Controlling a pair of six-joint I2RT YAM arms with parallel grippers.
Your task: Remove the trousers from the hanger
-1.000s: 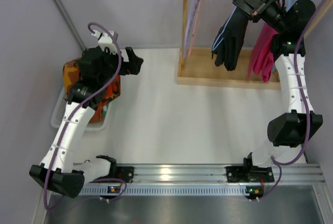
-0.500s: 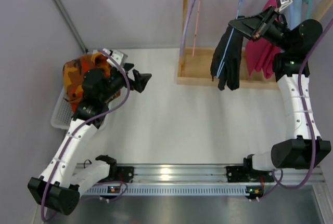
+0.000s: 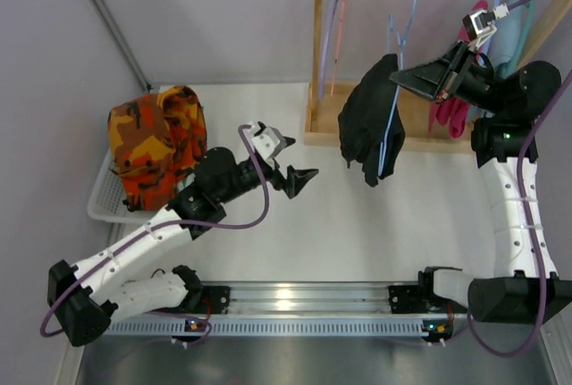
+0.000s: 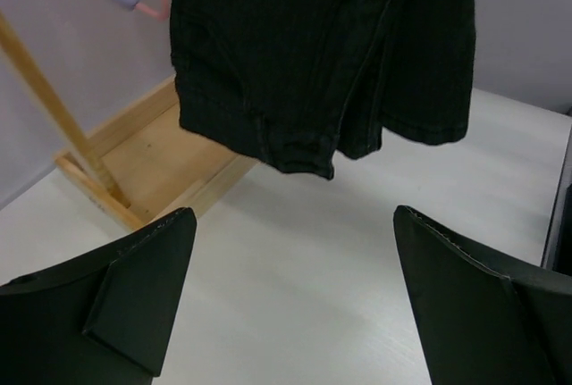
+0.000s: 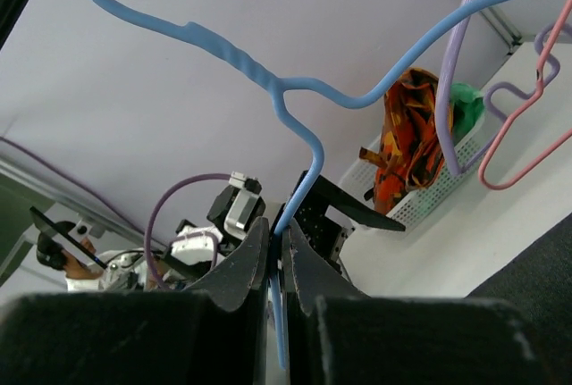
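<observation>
Right gripper (image 5: pixel 275 229) clamps blue hanger (image 5: pixel 223 41); left wrist view crops the trousers (image 4: pixel 313 63).

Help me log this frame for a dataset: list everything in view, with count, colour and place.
trousers: one pair, black, hanging on the blue hanger in front of the rack
blue hanger: one, blue, carrying the trousers
rack: one, wooden, far side of the table
empty hangers: two, purple and pink, on the rack's rail
garment: one, pink, hanging on the rack
patterned clothing: one heap, orange and black, in the basket
basket: one, white, left edge of the table
table: one, white
left pincer: black, open, below and in front of the trousers' hems
right pincer: black, shut on the blue hanger's neck
</observation>
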